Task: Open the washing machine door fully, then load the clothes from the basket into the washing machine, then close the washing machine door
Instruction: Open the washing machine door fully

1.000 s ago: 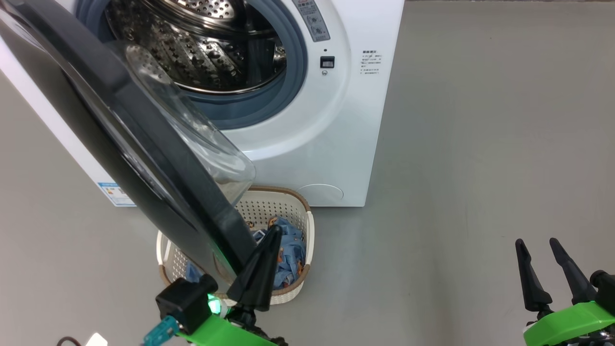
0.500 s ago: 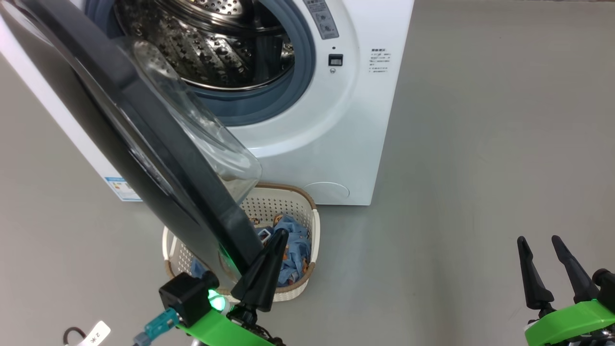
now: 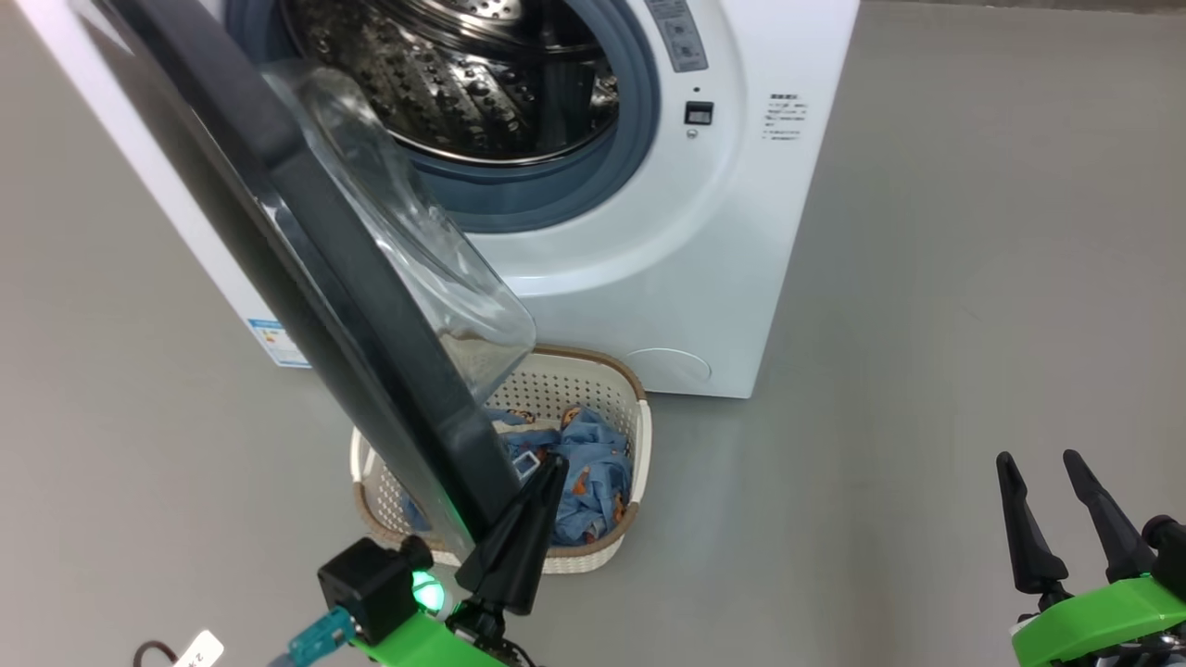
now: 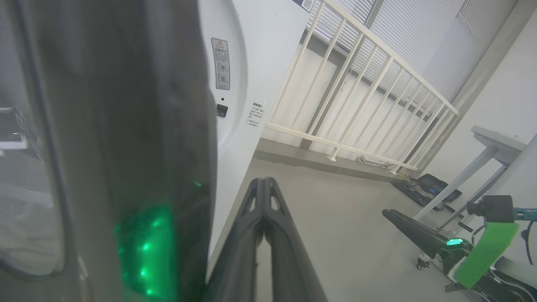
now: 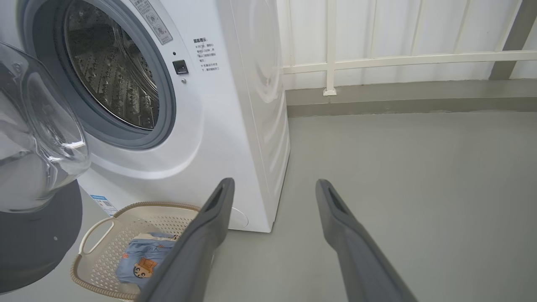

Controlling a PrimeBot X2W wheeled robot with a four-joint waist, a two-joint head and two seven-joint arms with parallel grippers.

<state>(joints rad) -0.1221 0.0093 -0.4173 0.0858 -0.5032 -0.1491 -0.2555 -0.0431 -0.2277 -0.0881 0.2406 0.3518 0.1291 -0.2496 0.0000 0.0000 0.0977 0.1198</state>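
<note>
At lower left, holding left fingers [image 3: 519, 547] pinched together, empty, beside the washing machine door [image 3: 343, 287]; lower right, holding right fingers [image 3: 1024, 537] spread wide, empty. Farther up, finding clothes [image 3: 593, 463] lying in the basket [image 3: 642, 445] under the door, before the washing machine [image 3: 723, 278].

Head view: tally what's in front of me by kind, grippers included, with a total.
washing machine: 1
washing machine door, swung open: 1
basket: 1
clothes pile in the basket, garments not separable: 1
grippers: 2 (left gripper shut, right gripper open)
Total: 6
</note>
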